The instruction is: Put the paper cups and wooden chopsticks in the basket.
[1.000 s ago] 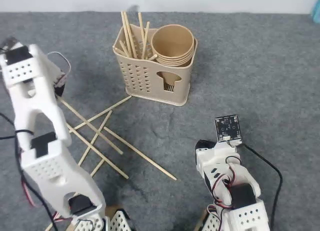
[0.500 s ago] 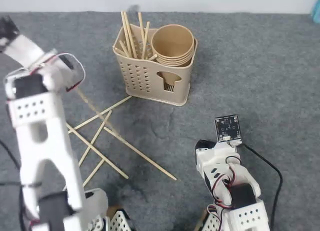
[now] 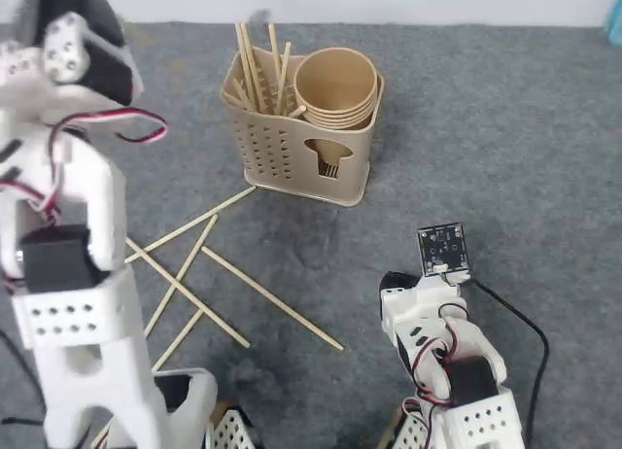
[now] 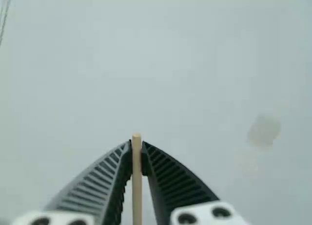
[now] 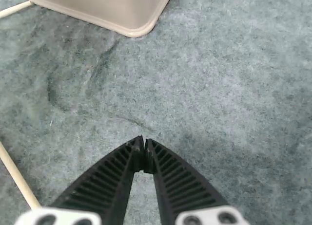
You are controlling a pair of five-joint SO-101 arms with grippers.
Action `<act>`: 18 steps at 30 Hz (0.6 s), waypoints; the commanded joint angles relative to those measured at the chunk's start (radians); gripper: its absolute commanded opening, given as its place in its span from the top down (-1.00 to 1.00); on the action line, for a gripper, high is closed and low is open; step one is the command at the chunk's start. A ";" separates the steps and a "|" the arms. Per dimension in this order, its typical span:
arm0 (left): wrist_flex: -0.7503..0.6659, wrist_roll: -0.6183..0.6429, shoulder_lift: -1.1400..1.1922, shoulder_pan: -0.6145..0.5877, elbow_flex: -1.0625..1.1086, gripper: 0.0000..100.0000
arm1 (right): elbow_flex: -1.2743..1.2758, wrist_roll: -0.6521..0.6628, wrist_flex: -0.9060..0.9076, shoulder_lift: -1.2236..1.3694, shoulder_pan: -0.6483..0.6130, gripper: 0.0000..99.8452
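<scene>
L gripper (image 4: pixel 136 146) clamps one chopstick (image 4: pixel 137 196), R gripper (image 5: pixel 144 143) has fingers pressed together w/ nothing btwn, basket (image 3: pixel 292 162) holds paper cups (image 3: pixel 335 80), loose chopsticks (image 3: pixel 272 298) lie on carpet (image 3: pixel 486 128) at basket's 7 o'clock.

Beige perforated plastic basket (image 3: pixel 292 157) upright. Stack of tan paper cups (image 3: pixel 335 80) nested in its right half, mouths up. Pale wooden chopsticks (image 3: pixel 255 65) stand tilted in left half. Approx. five loose chopsticks (image 3: pixel 185 292) lie crossed nr basket's front. Single chopstick (image 4: pixel 136 186) pinched in left gripper (image 4: pixel 136 144).
</scene>
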 commanded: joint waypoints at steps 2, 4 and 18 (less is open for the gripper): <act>-0.258 -0.109 -0.034 0.069 -0.018 0.98 | 0.020 0.023 -0.001 -0.005 0.012 0.98; -0.262 -0.176 -0.031 0.123 -0.015 0.98 | 0.020 0.023 -0.001 -0.005 0.012 0.98; -0.446 -0.247 0.153 0.206 0.189 0.98 | 0.020 0.023 -0.001 -0.005 0.012 0.98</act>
